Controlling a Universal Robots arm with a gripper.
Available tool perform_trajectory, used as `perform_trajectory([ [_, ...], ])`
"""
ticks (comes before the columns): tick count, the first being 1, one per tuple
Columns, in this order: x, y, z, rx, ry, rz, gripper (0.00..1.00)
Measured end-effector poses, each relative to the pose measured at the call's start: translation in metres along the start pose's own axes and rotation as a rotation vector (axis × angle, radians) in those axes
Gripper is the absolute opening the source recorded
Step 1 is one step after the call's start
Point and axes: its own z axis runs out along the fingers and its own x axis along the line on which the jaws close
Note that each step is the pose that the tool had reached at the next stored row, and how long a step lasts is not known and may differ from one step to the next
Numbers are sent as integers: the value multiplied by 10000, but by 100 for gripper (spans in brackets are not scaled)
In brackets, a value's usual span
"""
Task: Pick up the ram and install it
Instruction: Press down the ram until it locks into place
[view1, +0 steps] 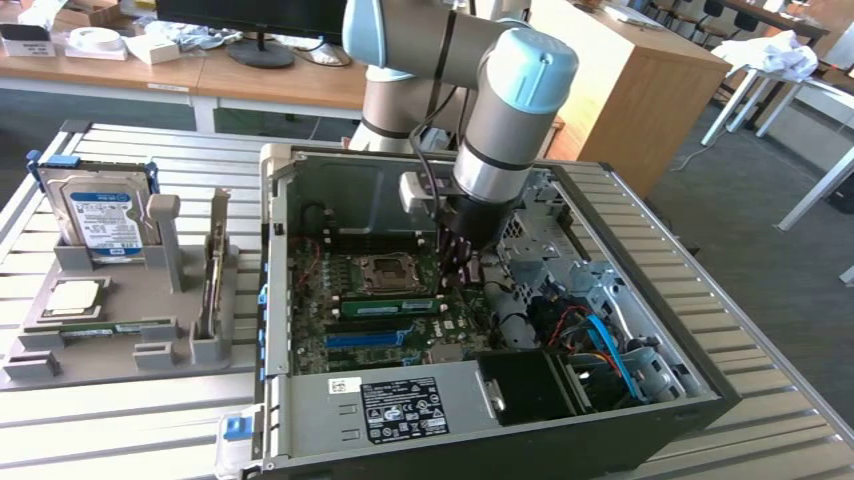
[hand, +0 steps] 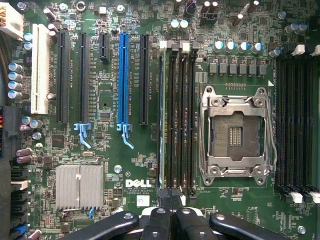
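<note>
We are looking down into the open computer case (view1: 274, 260), where the gripper (view1: 458, 262) is hanging low over the motherboard (hand: 110, 150), jaws closed together with nothing between them. A ram (view1: 387, 306) stick is lying in the memory slots (hand: 177, 120) beside the empty processor socket (hand: 235, 132); from the wrist we are seeing its thin edge in the slot furthest from that socket, directly ahead of the fingertips (hand: 159, 216). We cannot tell whether it is fully seated or whether the end latches are closed. A second ram stick (view1: 114, 328) is resting on the grey holder (view1: 120, 362) outside the case, near the hard drive (view1: 100, 215).

Risks we are noting: pressing off-centre could be tilting the stick and leaving one end high; pushing on a misaligned notch could be stressing the slot; the closed fingers could be scraping neighbouring slots or capacitors.
</note>
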Motion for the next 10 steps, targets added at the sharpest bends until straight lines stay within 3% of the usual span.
perform_trajectory([
  [10,1,-1,28,0,-3,0,10],
])
